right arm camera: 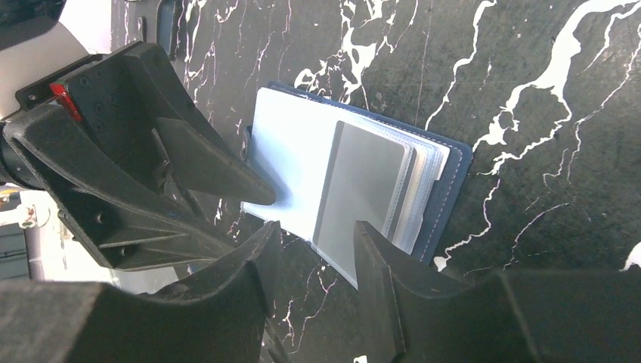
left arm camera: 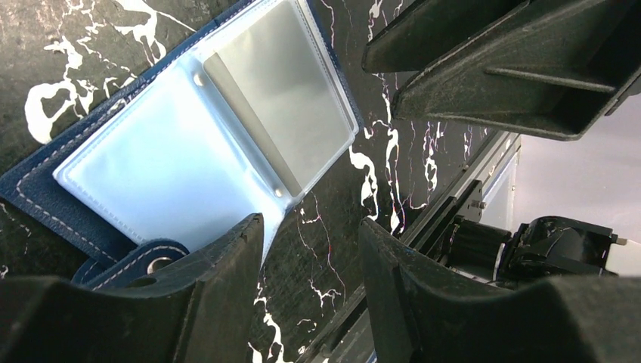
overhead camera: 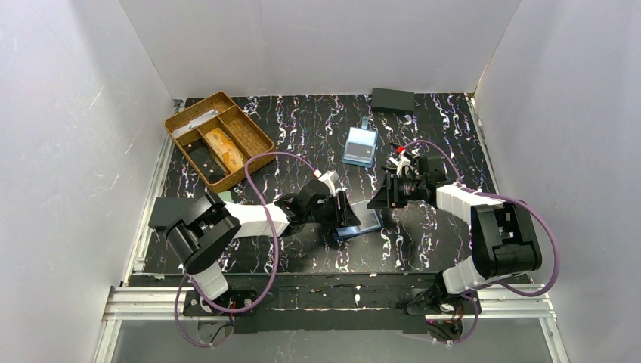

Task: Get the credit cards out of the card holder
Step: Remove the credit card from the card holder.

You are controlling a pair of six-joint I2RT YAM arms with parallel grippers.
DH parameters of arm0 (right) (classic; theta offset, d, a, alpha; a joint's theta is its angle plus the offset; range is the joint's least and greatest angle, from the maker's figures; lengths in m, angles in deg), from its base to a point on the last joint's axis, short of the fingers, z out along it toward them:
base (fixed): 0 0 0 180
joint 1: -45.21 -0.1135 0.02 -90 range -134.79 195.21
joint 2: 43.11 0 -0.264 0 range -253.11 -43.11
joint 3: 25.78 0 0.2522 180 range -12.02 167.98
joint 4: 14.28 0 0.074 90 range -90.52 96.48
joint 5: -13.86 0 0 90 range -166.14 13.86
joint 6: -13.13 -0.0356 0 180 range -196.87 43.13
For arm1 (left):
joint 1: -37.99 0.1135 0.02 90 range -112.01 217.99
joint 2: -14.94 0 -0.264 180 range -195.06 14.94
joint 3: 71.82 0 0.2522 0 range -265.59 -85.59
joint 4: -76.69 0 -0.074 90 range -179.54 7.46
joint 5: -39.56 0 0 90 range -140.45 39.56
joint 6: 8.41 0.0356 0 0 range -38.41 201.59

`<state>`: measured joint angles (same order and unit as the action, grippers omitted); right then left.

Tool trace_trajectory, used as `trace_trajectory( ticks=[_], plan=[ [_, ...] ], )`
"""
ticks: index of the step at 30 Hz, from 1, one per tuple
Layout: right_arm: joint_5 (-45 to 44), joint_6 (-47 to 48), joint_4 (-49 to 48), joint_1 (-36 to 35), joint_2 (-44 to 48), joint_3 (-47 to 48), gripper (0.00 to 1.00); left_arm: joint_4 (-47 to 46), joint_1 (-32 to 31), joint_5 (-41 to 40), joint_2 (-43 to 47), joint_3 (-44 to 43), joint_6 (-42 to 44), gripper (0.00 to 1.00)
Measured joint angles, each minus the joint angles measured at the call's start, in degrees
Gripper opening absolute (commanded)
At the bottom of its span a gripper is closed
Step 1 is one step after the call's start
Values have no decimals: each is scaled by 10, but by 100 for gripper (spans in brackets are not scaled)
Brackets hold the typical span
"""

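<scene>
Right gripper [right arm camera: 316, 231] stood half-parted astride credit card [right arm camera: 363, 181] edge; left gripper [left arm camera: 311, 231] likewise, clamping nothing. Card holder [right arm camera: 457, 162] looked floppy, sleeves [left arm camera: 151, 166] slick; card thin, stiff: pinch exposed edge.

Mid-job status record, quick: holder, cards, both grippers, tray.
card holder: open flat at table centre, clear sleeves up
pale card: inside a sleeve
left gripper: jaws apart, at the holder's snap-tab edge
right gripper: jaws apart, sleeve corner between them
wooden tray: far left, orange cards inside
</scene>
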<state>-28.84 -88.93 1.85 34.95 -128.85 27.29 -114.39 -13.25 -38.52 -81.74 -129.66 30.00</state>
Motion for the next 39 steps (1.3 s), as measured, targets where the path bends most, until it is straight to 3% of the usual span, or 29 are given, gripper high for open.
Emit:
trace_trajectory(
  ticks=[7, 39],
  plan=[
    [-7, 0, 0, 0, -12, 0, 46, -4, 0, 0, -28, -10, -7, 41],
    [-15, 18, 12, -4, -48, 0, 46, -22, 0, 3, -62, -19, -20, 39]
  ],
)
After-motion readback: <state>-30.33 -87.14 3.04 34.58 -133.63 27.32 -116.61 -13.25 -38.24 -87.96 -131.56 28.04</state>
